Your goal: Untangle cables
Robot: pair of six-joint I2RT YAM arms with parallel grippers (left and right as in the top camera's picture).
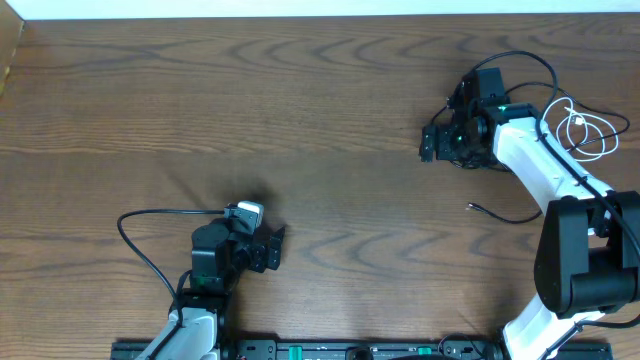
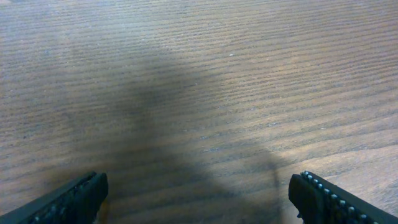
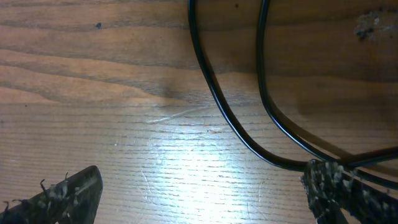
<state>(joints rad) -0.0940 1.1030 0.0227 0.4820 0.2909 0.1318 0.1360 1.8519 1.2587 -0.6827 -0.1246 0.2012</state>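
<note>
The right claw (image 3: 202, 190) and left claw (image 2: 199, 193) are held wide open and empty, and the white cable (image 1: 585, 130) and black cable (image 1: 478, 208), laid on the bench (image 1: 300, 100) by the right arm (image 1: 540, 160), are judged not yet separated.

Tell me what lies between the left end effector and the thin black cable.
Overhead shows only bare brown wooden table between left end effector and thin black cable.

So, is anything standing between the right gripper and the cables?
Nothing visible blocks the black cable: its strands lie on the bare table just ahead of the open right gripper, one running up to a finger. The white cable lies on the other side of the right arm's own white link.
</note>
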